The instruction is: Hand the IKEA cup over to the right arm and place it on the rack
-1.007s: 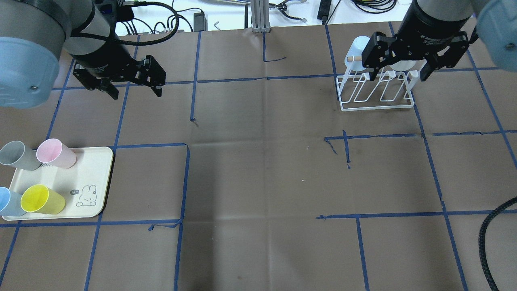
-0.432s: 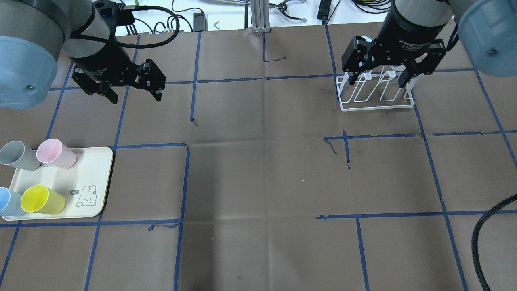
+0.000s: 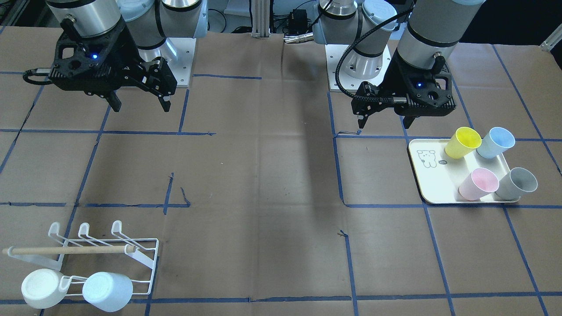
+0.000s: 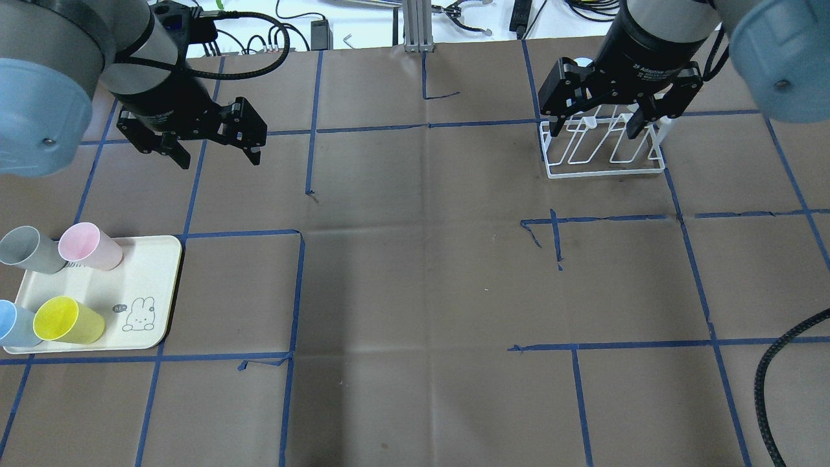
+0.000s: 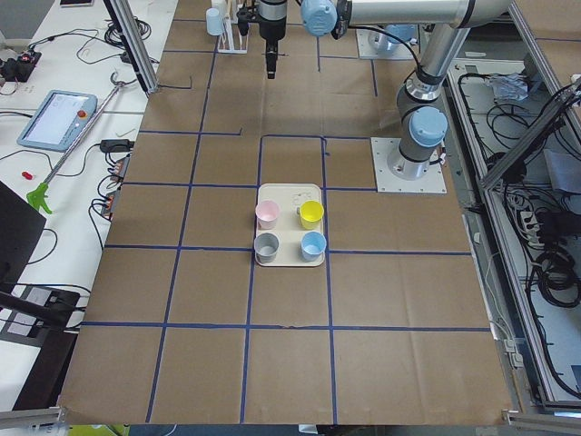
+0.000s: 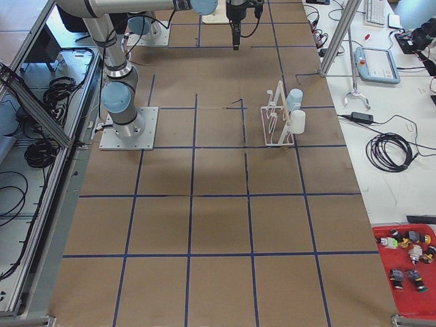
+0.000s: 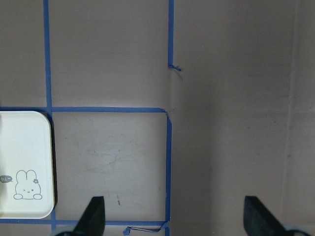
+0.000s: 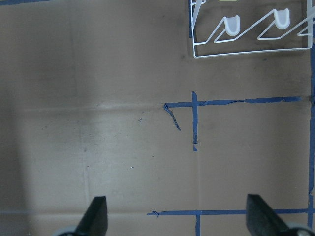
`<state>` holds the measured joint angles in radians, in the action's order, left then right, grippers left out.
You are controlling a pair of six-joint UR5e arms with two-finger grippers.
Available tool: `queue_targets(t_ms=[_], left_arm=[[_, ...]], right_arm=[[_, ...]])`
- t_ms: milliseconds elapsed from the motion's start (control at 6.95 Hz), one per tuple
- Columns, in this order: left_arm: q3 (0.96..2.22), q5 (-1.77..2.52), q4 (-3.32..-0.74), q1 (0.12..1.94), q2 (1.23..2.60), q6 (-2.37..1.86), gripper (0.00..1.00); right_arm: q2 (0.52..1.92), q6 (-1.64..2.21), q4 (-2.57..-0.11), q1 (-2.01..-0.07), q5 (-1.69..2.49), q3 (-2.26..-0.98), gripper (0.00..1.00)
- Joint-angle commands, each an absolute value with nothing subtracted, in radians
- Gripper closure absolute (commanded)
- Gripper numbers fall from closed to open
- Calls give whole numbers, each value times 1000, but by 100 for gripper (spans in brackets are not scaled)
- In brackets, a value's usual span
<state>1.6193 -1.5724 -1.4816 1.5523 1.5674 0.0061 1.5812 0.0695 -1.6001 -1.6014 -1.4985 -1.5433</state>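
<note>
Several IKEA cups stand on the cream tray (image 4: 152, 275) at the left: a yellow cup (image 4: 65, 319), a pink cup (image 4: 87, 245), a grey cup (image 4: 26, 250) and a blue cup (image 4: 11, 324). My left gripper (image 4: 219, 157) hangs open and empty above the table, beyond the tray. The white wire rack (image 4: 606, 155) stands at the far right. The front view shows a white cup (image 3: 41, 289) and a pale blue cup (image 3: 107, 292) on its prongs. My right gripper (image 4: 596, 128) is open and empty, in front of the rack in the overhead view; the right wrist view shows the rack's base (image 8: 246, 49).
A wooden dowel (image 3: 66, 250) lies across the rack. A black cable (image 4: 778, 363) loops in at the right edge. An aluminium post (image 4: 415, 26) stands at the table's far edge. Blue tape lines mark the brown table cover.
My right gripper has moved left and down in the overhead view, away from the cups on the rack, staying open. The left gripper has barely shifted.
</note>
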Motion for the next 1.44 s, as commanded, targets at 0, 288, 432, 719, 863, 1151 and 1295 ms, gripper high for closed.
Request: queue_targets(t_ms=[0, 288, 432, 719, 863, 1151, 1295], left_arm=[[1618, -1572, -1488, 1552, 1566, 6, 1], [1618, -1572, -1488, 1552, 1566, 6, 1], [1618, -1572, -1488, 1552, 1566, 6, 1], [1618, -1571, -1486, 1552, 1566, 6, 1], [1620, -1569, -1486, 1552, 1565, 6, 1], [1618, -1568, -1486, 1552, 1565, 6, 1], [1618, -1568, -1486, 1552, 1566, 6, 1]], right_arm=[[1582, 72, -1612, -1601, -1500, -1555, 0], [1578, 75, -1689, -1601, -1497, -1577, 0], [1582, 65, -1689, -1601, -1499, -1577, 0], [1583, 60, -1678, -1601, -1506, -1575, 0], [1585, 58, -1677, -1601, -1508, -1577, 0], [1586, 60, -1672, -1601, -1526, -1577, 0], [1585, 64, -1672, -1601, -1546, -1574, 0]])
